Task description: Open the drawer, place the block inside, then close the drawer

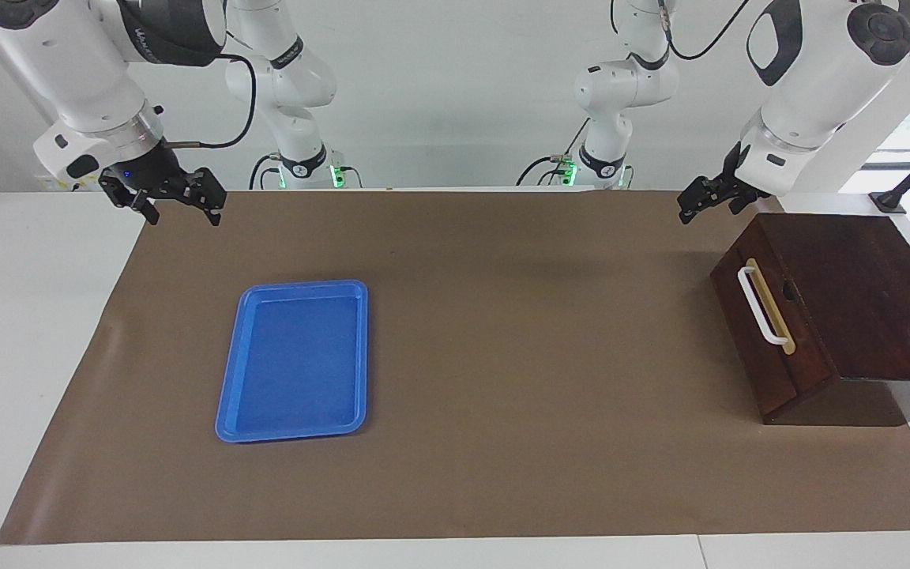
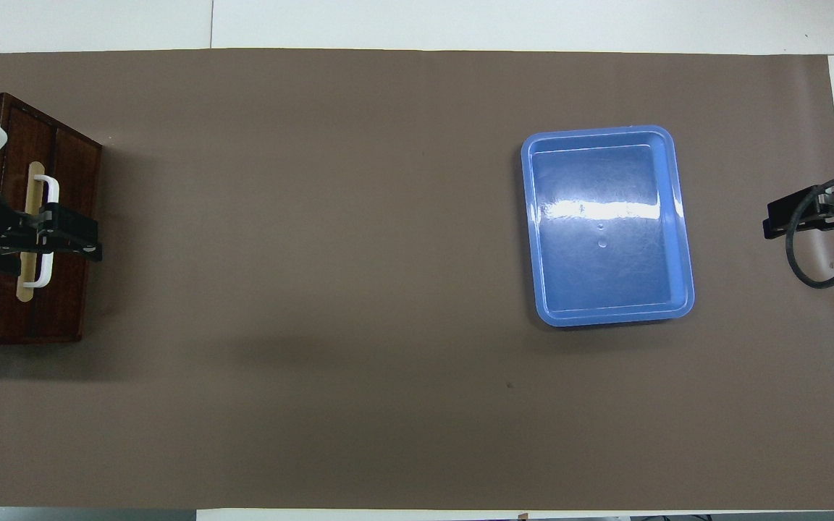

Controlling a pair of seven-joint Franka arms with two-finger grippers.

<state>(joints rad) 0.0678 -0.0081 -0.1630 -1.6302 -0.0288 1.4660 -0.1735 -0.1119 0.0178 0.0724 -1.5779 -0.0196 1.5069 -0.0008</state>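
The dark brown wooden box point(image 1: 858, 292) stands at the left arm's end of the table. Its drawer point(image 1: 806, 348) is shut, with the white bar handle point(image 1: 761, 304) on a tan strip. The drawer point(image 2: 69, 181) and the handle point(image 2: 49, 189) also show in the overhead view. The yellow block is not in view. My left gripper point(image 1: 709, 212) hangs open and empty, high over the drawer's front; in the overhead view my left gripper point(image 2: 69, 239) covers part of the handle. My right gripper point(image 1: 178, 212) hangs open and empty over the mat's edge at the right arm's end, and my right gripper point(image 2: 786, 218) also shows in the overhead view.
An empty blue plastic tray point(image 1: 226, 395) lies on the brown mat point(image 1: 518, 356) toward the right arm's end; the tray point(image 2: 683, 239) shows in the overhead view too. The white table point(image 1: 20, 332) borders the mat.
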